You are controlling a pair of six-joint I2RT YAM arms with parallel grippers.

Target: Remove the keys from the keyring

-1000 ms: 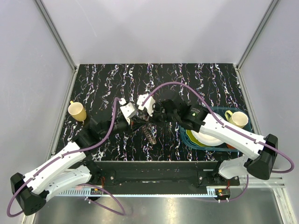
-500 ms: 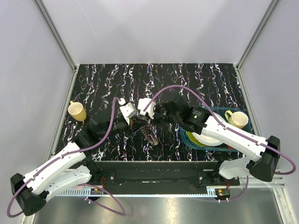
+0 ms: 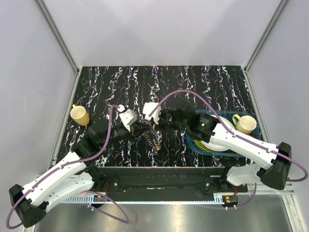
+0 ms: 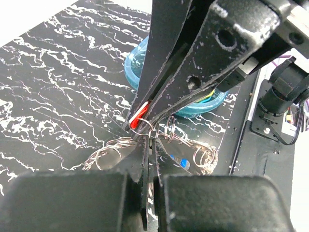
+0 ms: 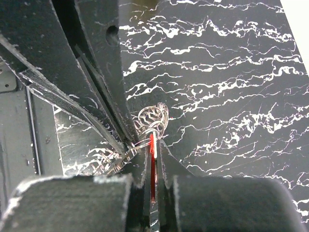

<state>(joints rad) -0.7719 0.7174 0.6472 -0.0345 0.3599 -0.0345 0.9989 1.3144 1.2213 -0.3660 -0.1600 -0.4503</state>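
The keyring is a cluster of silvery wire rings hanging between my two grippers over the middle of the table. My left gripper is shut on one of the rings, which shows in the left wrist view. My right gripper is shut on the red key, which is still threaded on the rings. The red key also shows in the left wrist view, between the right gripper's fingers. The blue key hangs among the loose rings, below and to the right of the left gripper.
A teal basket at the right holds plates and a pale yellow cup. A yellow cup stands at the left edge. The basket's rim shows behind the right gripper in the left wrist view.
My left wrist has shifted a little to the left. My right gripper has stayed nearly in place. The ring cluster still hangs between them.
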